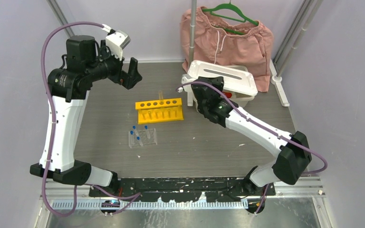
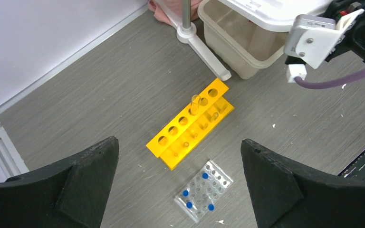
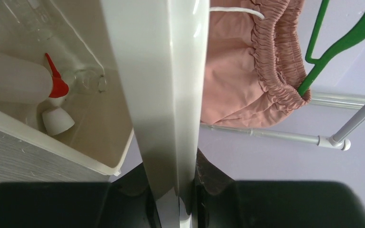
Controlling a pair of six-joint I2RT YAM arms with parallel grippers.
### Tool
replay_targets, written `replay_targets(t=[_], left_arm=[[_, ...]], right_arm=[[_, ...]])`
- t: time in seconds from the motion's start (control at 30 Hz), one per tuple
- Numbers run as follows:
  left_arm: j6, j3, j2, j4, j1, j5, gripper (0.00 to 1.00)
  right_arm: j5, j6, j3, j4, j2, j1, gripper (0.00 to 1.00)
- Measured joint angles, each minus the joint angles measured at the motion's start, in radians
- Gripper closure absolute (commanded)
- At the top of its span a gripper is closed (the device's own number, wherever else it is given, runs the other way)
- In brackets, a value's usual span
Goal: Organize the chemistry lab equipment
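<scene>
Looking up the table from the arm bases, I meet the clear rack point(image 1: 142, 137) first, lying just in front of the yellow rack point(image 1: 159, 110) and not touching it. My left wrist camera gives counts that the overhead view blurs: four blue-capped tubes point(image 2: 205, 175) in the clear rack, six holes along the yellow rack's top bar, and one clear tube point(image 2: 195, 103) standing upright in a middle hole, mouth up. The yellow rack's long axis runs left to right across the table, its right end swung slightly away from me.

Above and to the left of the racks, the left gripper point(image 1: 129, 75) hangs in the air, fingers spread wide, nothing between them. Farther back on the right, the right gripper point(image 1: 188, 88) pinches the edge of the white lid point(image 1: 223, 76) over the beige tub point(image 2: 237, 42).

The right wrist camera sees into that tub. It shows one white squeeze bottle point(image 3: 9, 78) lying on its side, its red nozzle point(image 3: 57, 85) just beside one tiny white cup point(image 3: 57, 121). One clear beaker point(image 3: 88, 80) is visible; other glass is too faint to count. Beyond hang the pink shorts point(image 1: 228, 40) on a green hanger point(image 1: 228, 8).
</scene>
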Motion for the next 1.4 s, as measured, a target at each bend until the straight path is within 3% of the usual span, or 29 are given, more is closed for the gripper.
replay_targets(t=[0.53,0.73,0.97,1.27,1.37,1.4], left_arm=[[0.006,-0.050,-0.022,0.000,0.000,-0.033,0.00],[0.009,-0.054,-0.022,0.001,0.000,-0.037,0.00],[0.017,-0.067,-0.022,0.000,0.000,-0.045,0.00],[0.016,-0.067,-0.022,-0.002,0.000,-0.043,0.00],[0.016,-0.067,-0.022,-0.009,0.000,-0.039,0.00],[0.016,-0.067,-0.022,-0.012,0.000,-0.036,0.00]], right_arm=[[-0.005,-0.045,-0.042,0.122,0.111,-0.099,0.86],[-0.002,-0.043,-0.044,0.153,0.174,-0.105,0.78],[0.003,0.029,-0.023,0.114,0.212,-0.092,0.42],[-0.077,0.203,0.066,-0.132,0.214,-0.043,0.20],[-0.117,0.251,0.101,-0.231,0.214,-0.037,0.02],[-0.127,0.266,0.110,-0.253,0.214,-0.037,0.00]])
